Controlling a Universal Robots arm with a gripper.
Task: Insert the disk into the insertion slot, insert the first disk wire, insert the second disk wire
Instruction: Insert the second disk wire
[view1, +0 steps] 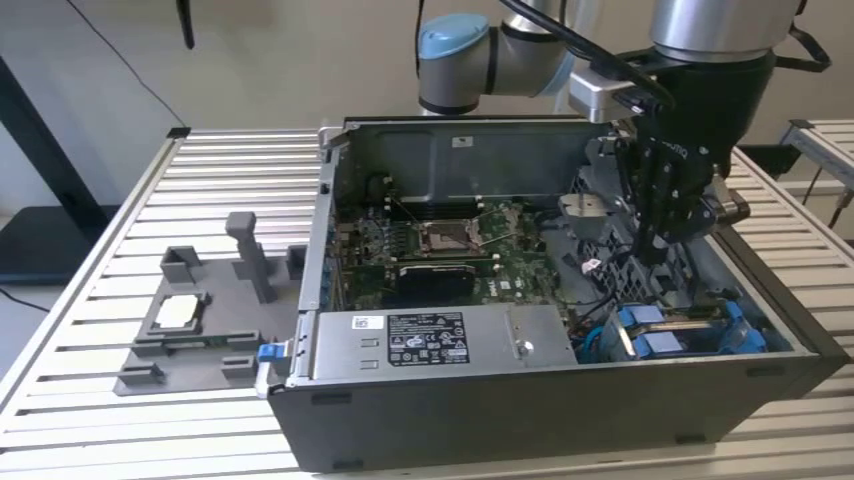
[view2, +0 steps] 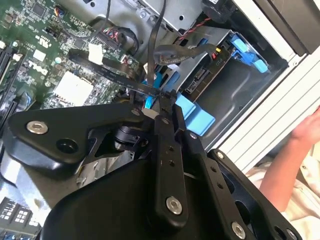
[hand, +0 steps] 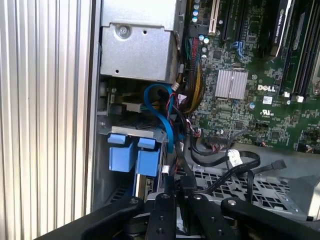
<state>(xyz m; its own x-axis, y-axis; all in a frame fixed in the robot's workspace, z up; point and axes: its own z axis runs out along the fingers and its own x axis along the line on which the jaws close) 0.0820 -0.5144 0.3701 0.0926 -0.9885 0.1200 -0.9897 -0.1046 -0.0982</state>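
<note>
Claw (view2: 159, 101) grips black wire (view2: 107, 74) among cables (hand: 220, 169) beside disk (view2: 207, 75).

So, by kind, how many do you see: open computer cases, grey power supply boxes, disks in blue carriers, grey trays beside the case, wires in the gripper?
open computer case: 1
grey power supply box: 1
disk: 1
grey tray beside the case: 1
wire pinched in the gripper: 1
Total: 5
</note>
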